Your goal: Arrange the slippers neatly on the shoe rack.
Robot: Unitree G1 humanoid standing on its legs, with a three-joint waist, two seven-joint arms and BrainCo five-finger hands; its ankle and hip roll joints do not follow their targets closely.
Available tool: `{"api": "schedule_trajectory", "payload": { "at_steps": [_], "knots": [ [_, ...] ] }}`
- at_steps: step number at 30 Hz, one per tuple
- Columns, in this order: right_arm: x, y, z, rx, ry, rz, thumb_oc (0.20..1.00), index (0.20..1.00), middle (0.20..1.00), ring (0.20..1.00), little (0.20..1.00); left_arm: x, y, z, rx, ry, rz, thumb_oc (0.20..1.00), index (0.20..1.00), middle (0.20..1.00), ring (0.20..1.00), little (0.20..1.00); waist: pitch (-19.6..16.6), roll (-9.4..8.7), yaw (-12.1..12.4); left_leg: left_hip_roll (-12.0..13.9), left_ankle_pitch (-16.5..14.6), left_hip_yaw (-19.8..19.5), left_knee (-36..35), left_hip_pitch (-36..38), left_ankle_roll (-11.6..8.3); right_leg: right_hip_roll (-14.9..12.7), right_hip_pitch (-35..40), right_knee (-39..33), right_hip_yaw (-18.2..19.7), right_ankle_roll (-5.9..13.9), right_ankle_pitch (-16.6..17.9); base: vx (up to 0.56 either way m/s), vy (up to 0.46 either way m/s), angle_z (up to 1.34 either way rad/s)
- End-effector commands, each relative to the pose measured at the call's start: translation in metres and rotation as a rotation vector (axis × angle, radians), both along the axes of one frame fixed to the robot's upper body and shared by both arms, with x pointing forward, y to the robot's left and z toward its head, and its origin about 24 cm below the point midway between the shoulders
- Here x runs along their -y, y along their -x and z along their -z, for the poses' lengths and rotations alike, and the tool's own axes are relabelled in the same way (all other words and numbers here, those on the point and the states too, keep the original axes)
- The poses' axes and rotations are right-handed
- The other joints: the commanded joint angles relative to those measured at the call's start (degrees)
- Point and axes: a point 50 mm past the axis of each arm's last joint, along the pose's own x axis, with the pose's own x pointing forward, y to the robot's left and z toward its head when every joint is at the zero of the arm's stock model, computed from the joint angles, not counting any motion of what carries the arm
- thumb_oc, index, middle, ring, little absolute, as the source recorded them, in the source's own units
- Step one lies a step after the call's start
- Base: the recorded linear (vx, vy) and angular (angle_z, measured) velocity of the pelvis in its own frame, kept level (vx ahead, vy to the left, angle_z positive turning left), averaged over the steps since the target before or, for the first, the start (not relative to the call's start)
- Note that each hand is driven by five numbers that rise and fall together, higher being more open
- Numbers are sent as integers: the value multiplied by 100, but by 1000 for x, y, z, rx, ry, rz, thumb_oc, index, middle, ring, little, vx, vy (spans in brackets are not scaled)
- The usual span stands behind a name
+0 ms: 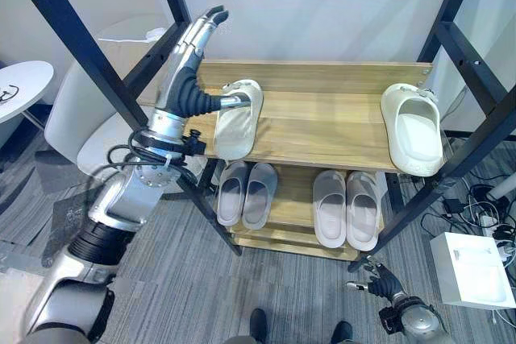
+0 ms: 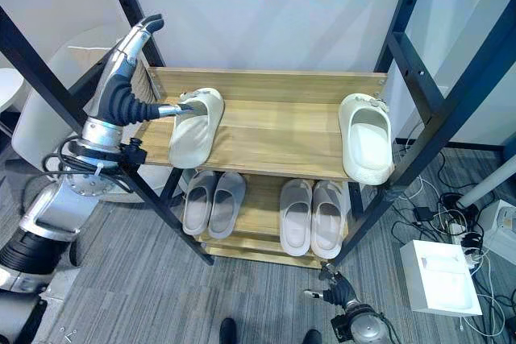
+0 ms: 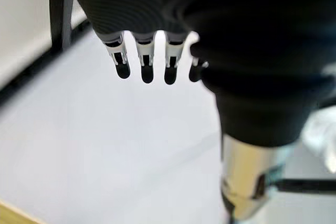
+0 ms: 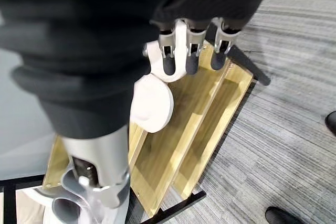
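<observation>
Left eye view, shoe rack (image 1: 322,130): wooden shelves in a black frame, against a pale wall, standing on grey carpet.
Left eye view, top shelf: one cream slipper (image 1: 239,118) lies near the left end, toe toward the wall; a second cream slipper (image 1: 414,127) lies at the right end, its heel reaching the front edge.
Left eye view, lower shelf: a grey pair (image 1: 245,192) sits left of centre and another grey pair (image 1: 347,209) right of centre, each pair side by side and touching.
Left eye view, left hand (image 1: 197,46): raised at the rack's left end, fingers straight and pointing up toward the wall, thumb stretched sideways to the toe end of the left cream slipper; nothing is gripped.
Left eye view, right hand (image 1: 380,281): low by the rack's front right foot, fingers loosely spread above the carpet, holding nothing.
Left eye view, surroundings: a white box (image 1: 472,270) and a tangle of cables lie on the floor to the right; a white chair (image 1: 81,110) stands left of the rack.
Right eye view: same layout; the left cream slipper (image 2: 197,126) lies slightly askew on the top shelf.
Left wrist view: straight fingers (image 3: 147,66) point at the pale wall.
Right wrist view: relaxed fingers (image 4: 191,56) hang over the rack's lower wooden boards (image 4: 189,124); a cream slipper (image 4: 152,103) shows past them.
</observation>
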Motion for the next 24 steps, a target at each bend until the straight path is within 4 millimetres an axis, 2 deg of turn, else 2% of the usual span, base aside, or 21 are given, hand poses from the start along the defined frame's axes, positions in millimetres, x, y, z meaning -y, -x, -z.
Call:
{"api": "schedule_trajectory", "payload": {
  "at_steps": [1, 2, 4, 8, 18, 24],
  "knots": [
    [-7, -20, -24, 151, -15, -52, 1000, 1000, 1000, 1000, 1000, -18, -14, -41, 220, -178, -260, 1000, 1000, 1000, 1000, 1000, 53, -180, -64, -23, -452, 63, -43, 275, -186, -78, 261, 119, -3, 354, -389, 7, 12, -10],
    [-8, -20, -24, 152, -16, -52, 1000, 1000, 1000, 1000, 1000, -18, -14, -41, 222, -180, -260, 1000, 1000, 1000, 1000, 1000, 53, -186, -60, -23, -453, 67, -43, 274, -186, -77, 258, 120, 1, 353, -389, 20, 16, -6],
    [-6, -20, -27, 162, -14, -62, 1000, 1000, 1000, 1000, 1000, -29, -24, -43, 215, -272, -375, 1000, 1000, 1000, 1000, 1000, 88, -180, -180, -25, -470, 120, -44, 261, -173, -58, 172, 124, 101, 369, -372, 0, 0, 0],
    [-5, -20, -29, 177, -9, -64, 1000, 1000, 1000, 1000, 1000, -37, -34, -41, 177, -314, -457, 1000, 1000, 1000, 1000, 1000, 119, -194, -265, -9, -488, 186, -44, 248, -157, -46, 72, 143, 234, 375, -366, 18, 13, -26],
    [-4, -15, -30, 178, 10, -66, 1000, 1000, 1000, 1000, 1000, -50, -47, -26, 83, -368, -557, 1000, 1000, 1000, 1000, 1000, 195, -188, -409, -20, -523, 325, -44, 211, -109, -40, -126, 191, 445, 393, -343, 12, 16, -13],
    [5, -11, -34, 196, 19, -37, 1000, 1000, 1000, 1000, 1000, -79, -52, -18, -10, -517, -703, 1000, 1000, 1000, 1000, 1000, 256, -185, -501, -15, -524, 434, -44, 160, -102, -31, -264, 163, 599, 420, -272, 2, 16, -14]
  ]
}}
